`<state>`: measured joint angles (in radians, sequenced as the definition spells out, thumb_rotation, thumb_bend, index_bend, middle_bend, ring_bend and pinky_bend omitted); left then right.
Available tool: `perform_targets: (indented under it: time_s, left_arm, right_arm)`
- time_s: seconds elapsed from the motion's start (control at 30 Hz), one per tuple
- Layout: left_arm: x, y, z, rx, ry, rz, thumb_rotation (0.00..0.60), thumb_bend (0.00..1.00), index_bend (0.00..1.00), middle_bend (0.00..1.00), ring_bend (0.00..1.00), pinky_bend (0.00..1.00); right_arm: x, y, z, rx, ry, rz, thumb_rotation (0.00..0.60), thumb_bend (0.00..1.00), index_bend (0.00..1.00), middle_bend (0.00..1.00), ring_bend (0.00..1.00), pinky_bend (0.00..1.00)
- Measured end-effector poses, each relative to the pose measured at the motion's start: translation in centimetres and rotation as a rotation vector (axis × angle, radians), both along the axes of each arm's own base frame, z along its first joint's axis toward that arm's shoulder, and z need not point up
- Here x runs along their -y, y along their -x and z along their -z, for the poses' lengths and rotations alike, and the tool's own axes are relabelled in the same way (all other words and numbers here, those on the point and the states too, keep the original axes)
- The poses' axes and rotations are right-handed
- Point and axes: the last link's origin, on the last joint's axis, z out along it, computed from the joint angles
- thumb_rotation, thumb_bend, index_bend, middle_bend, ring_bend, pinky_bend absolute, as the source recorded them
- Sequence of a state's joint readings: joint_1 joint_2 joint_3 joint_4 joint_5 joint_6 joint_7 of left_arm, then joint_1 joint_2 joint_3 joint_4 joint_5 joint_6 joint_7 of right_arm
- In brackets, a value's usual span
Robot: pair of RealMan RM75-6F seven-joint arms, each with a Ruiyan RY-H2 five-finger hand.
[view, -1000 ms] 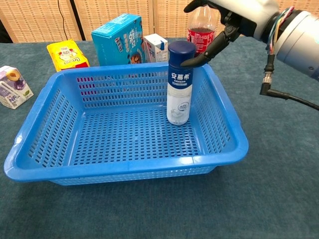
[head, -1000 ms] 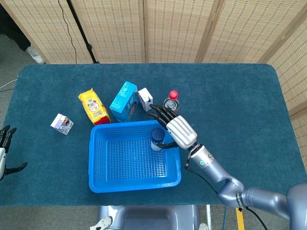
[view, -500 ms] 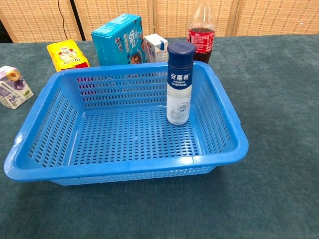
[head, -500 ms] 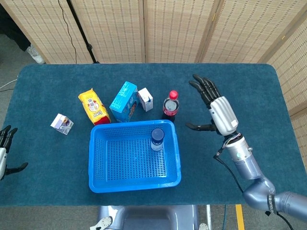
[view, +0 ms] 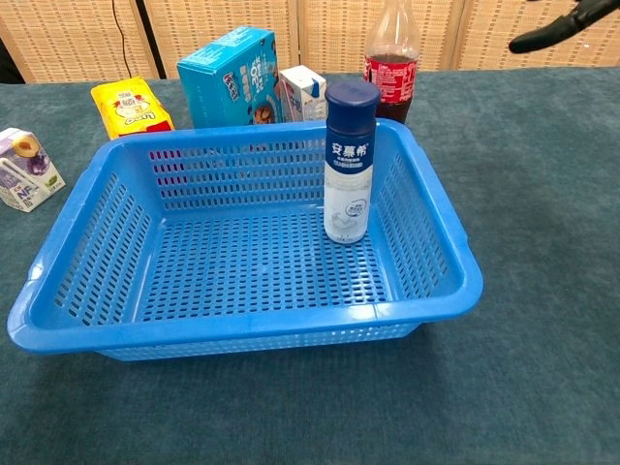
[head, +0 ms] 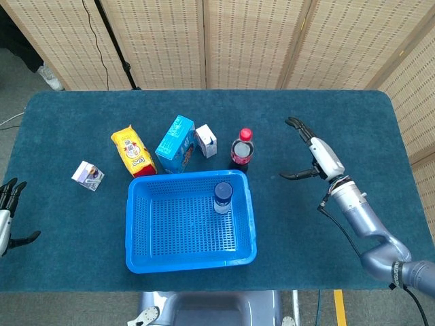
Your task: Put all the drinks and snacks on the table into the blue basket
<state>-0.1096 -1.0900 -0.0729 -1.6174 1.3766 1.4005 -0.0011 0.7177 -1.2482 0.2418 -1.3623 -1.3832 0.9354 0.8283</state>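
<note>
- A white bottle (view: 350, 163) with Chinese lettering stands alone in the blue basket (view: 97, 291).
- Right hand (head: 319, 157) spread wide, empty; left hand (head: 5, 217) likewise.

cola bottle (view: 391, 58) top cropped, carton (view: 302, 93) half-hidden

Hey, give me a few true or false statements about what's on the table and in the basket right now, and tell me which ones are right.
1. The white bottle with a dark blue cap stands upright inside the blue plastic basket. True.
2. The red-capped cola bottle lies inside the basket. False: it stands on the table behind the basket.
3. The right hand holds nothing. True.
4. The yellow snack bag sits right of the teal box. False: it is to the left.
5. The small purple and white carton is outside the basket. True.
</note>
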Motion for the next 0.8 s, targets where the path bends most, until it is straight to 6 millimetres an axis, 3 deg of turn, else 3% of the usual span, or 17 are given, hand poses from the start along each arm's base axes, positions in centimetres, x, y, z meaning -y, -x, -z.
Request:
perform_targets:
  time_s: [0.13,0.33,0.6,0.73,0.8]
  left_arm:
    - [0.0,0.1,-0.1,0.004,-0.005,-0.003,0.6,0.1,0.0,0.0,0.0,0.0]
    - [0.0,0.3,-0.3,0.008,-0.014,-0.014,0.6,0.1,0.0,0.0,0.0,0.0]
    - [-0.2,0.6,-0.4,0.01,-0.016,-0.027,0.6,0.1,0.0,0.0,0.0,0.0]
    - [-0.3,0.7,-0.4,0.01,-0.016,-0.033,0.6,0.1,0.0,0.0,0.0,0.0]
    - [-0.3,0.8,-0.3,0.011,-0.016,-0.036,0.6,0.1,0.0,0.0,0.0,0.0]
  right_arm:
    - [1.4,-0.2,2.9,-0.032,-0.049,0.012,0.6,0.0,0.0,0.0,0.0,0.0]
    - [2.9,-2.5,6.4,-0.01,-0.1,0.006,0.6,0.0,0.0,0.0,0.0,0.0]
    - [4.7,-5.1,8.2,0.04,-0.103,0.004,0.6,0.0,0.0,0.0,0.0,0.01]
    - [5.4,-6.1,9.0,0.058,-0.109,0.011,0.6,0.0,0.0,0.0,0.01,0.1]
    - [5.6,-6.4,9.4,0.065,-0.107,0.015,0.6,0.0,0.0,0.05,0.07,0.17]
